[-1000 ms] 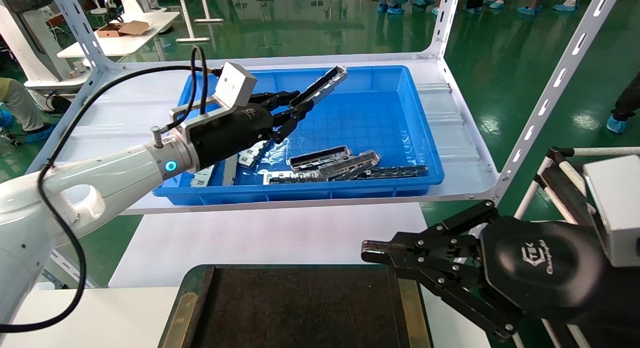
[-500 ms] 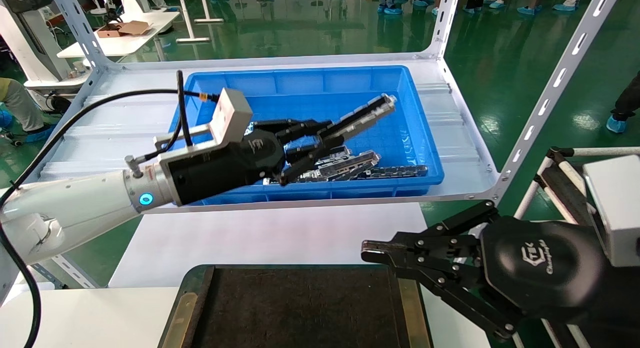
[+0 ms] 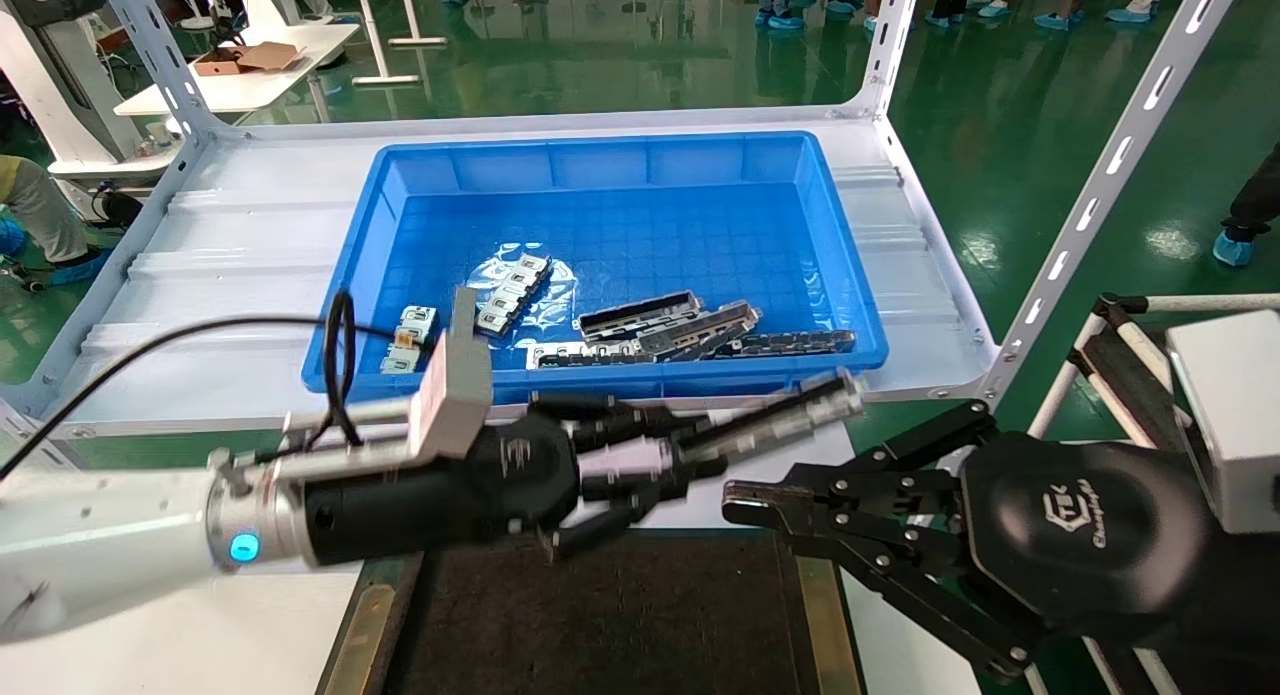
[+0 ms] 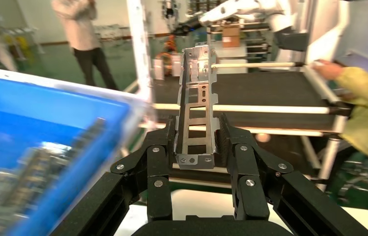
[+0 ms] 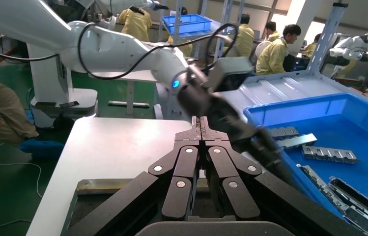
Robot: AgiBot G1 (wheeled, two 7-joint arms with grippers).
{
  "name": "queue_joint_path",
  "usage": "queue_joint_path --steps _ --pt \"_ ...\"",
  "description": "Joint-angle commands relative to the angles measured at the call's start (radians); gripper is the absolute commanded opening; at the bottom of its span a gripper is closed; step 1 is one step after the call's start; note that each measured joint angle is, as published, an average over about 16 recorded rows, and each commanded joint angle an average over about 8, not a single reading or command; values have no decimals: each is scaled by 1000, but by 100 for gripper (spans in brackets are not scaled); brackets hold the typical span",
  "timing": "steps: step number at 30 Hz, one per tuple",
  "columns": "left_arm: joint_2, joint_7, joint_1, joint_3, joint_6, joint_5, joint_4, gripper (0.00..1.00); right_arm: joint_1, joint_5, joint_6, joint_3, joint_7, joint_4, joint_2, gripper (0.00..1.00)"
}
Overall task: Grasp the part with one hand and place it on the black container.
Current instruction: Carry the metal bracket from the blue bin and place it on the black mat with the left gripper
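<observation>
My left gripper [image 3: 640, 465] is shut on the part [image 3: 790, 417], a long grey metal channel strip with a dark inner side. It holds the part in the air over the far edge of the black container [image 3: 600, 625], pointing to the right. In the left wrist view the part [image 4: 196, 105] stands clamped by its near end between both fingers [image 4: 159, 162]. My right gripper [image 3: 745, 503] is shut and empty, parked over the container's right side, higher than the part's free end. It shows shut in the right wrist view [image 5: 200, 129].
A blue bin [image 3: 850, 305] on the white shelf [image 3: 230, 235] behind holds several more metal strips [image 3: 665, 327] and short silver ribbed pieces [image 3: 510, 290]. Slanted shelf posts [image 3: 1100, 190] rise at the right. A white table [image 3: 300, 495] lies under the container.
My left gripper has carried the part out of the blue bin, toward me at the same height, to over the black container's far edge. The right arm has not moved.
</observation>
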Motion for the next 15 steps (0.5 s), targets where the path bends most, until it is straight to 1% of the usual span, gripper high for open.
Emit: queue_joint_path --steps 1,5,11,15 --pt "-27 -38 51 1 -2 -11 -85 0 0 0 0 0 0 0 0 0" --pt "-75 -101 175 5 -105 -7 -236 0 0 0 0 0 0 0 0 0" --pt "-131 -191 368 16 -340 34 -447 0 0 0 0 0 0 0 0 0" --pt "-144 -234 478 28 -488 67 -537 0 0 0 0 0 0 0 0 0"
